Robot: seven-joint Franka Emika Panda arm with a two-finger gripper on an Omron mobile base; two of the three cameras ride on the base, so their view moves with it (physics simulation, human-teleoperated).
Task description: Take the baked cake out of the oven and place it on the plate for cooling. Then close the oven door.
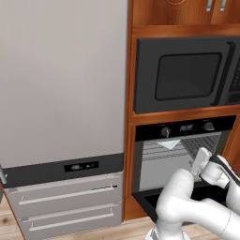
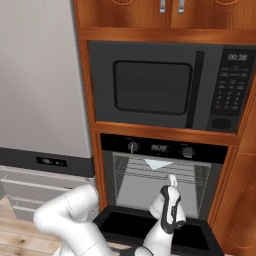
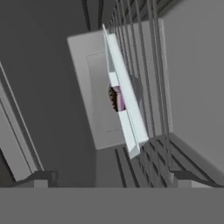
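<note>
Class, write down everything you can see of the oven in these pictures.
The oven is a black built-in unit set in wooden cabinetry, under the microwave. Its top panel carries two round knobs with a small digital display between them. The oven door is dropped open, showing a pale grey cavity with wire racks and ribbed side rails. A light tray rests on a rack; something dark and pinkish sits on it. The open tool points into the cavity, touching nothing.

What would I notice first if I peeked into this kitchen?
Probably the black oven under the microwave, its door dropped wide open. The white robot arm stretches its open pincer toward the wire racks, where a pale tray sits with something pinkish sitting on it.
</note>
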